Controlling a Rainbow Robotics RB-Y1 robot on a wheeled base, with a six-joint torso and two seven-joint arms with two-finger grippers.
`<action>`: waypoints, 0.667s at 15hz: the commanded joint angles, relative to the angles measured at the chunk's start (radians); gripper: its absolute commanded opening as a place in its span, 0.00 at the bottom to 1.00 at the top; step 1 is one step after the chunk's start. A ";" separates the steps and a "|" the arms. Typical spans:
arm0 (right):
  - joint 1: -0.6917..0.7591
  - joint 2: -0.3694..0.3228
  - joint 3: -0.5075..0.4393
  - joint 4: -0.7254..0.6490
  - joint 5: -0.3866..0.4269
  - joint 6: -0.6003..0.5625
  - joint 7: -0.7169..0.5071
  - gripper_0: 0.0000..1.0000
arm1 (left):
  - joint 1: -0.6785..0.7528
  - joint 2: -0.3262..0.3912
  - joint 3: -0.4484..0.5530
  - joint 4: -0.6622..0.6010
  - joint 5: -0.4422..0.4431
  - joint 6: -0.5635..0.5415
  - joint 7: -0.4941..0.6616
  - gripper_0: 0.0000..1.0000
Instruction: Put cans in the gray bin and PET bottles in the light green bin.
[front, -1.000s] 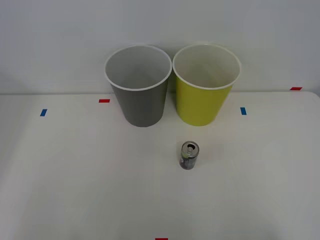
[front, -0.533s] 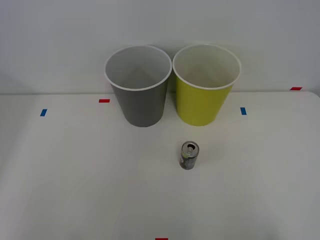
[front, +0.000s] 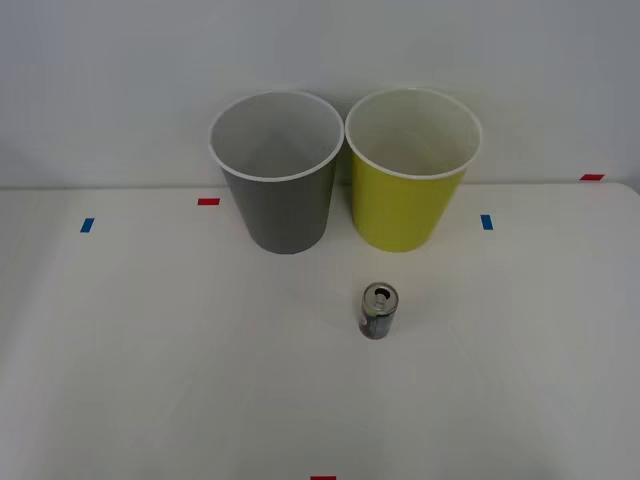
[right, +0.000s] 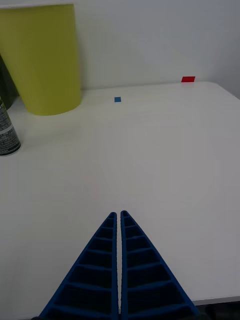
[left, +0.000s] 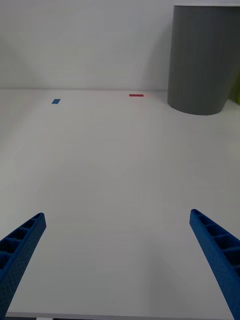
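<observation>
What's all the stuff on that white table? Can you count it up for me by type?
Bins: 2, the gray bin and the light green bin
Cans: 1, the can
Blue tape marks: 2
Red tape marks: 3
Total: 8

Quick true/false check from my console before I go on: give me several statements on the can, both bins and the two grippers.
1. The can stands upright on the table. True.
2. The can is inside the gray bin. False: it stands in front of the light green bin.
3. The right gripper is shut. True.
4. The left gripper holds the can. False: it is open and empty.
5. The bins stand side by side. True.
</observation>
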 joint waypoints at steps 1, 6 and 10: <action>0.000 0.000 0.000 0.000 0.000 0.000 0.000 0.00 | 0.000 0.000 0.000 0.000 0.000 0.000 0.000 1.00; 0.000 0.000 0.000 0.000 0.000 0.000 0.000 0.00 | 0.000 0.000 0.000 0.000 0.000 0.000 0.000 1.00; 0.000 0.000 0.000 0.000 0.000 0.000 0.000 0.00 | 0.000 0.000 0.000 0.000 0.000 0.000 0.000 1.00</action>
